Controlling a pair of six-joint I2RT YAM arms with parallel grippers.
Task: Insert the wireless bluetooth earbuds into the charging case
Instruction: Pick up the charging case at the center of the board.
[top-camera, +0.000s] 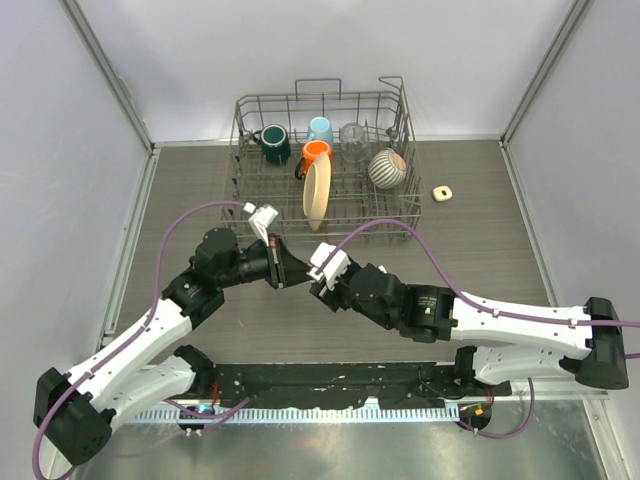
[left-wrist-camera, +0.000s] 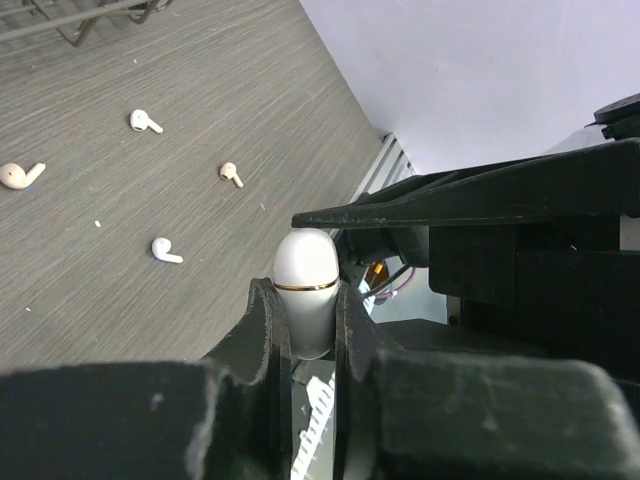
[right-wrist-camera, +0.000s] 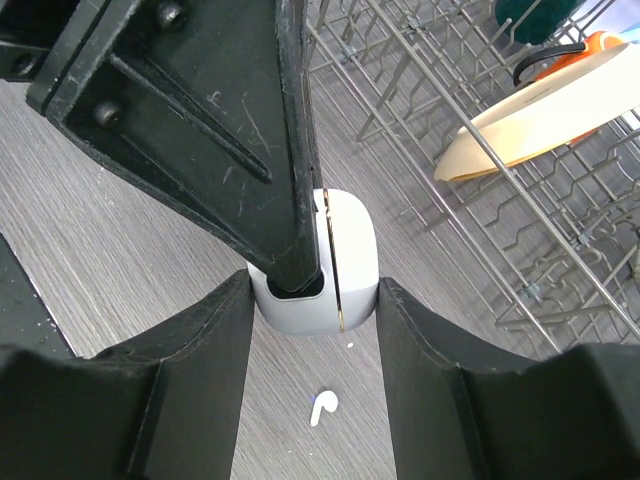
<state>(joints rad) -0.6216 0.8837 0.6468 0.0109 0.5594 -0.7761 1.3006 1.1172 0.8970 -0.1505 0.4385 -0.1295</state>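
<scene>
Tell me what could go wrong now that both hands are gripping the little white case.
1. The left hand and the right hand both pinch the glossy charging case on small patches. If they pull against each other, it could slip out.
2. A dropped case might scatter the loose earbuds lying on the table below.
3. The two hands are crowded tightly together and may knock into each other.

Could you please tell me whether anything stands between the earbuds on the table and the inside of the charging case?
Yes: the charging case looks shut along its gold seam, so its lid covers the inside. The left gripper and the right gripper both clamp it, while the earbuds lie loose on the table.
</scene>
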